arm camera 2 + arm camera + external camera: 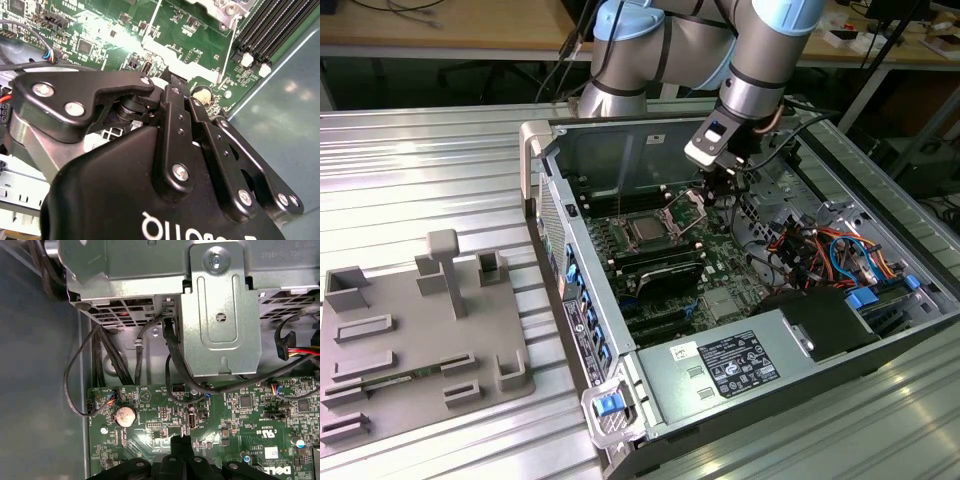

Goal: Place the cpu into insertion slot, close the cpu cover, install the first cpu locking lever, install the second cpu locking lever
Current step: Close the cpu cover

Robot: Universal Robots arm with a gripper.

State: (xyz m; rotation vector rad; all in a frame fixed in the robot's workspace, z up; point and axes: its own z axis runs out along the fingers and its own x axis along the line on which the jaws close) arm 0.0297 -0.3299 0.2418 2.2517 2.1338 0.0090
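Fingers (177,449): closed in the first wrist view, tips pressed together with nothing between, above the green motherboard (235,415).
Fingers, exterior view (720,183): upper centre of frame, low inside the open computer case (620,150).
Cpu (647,231): flat in the insertion slot (661,243), centre of frame, down-left of the fingers, apart.
Cpu cover (686,209): raised and tilted, between cpu and fingers; contact unclear.
Desk (420,170): ribbed metal, carries the case.

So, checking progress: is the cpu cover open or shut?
Open: in the exterior view the cpu cover stands tilted up beside the cpu, which lies exposed.
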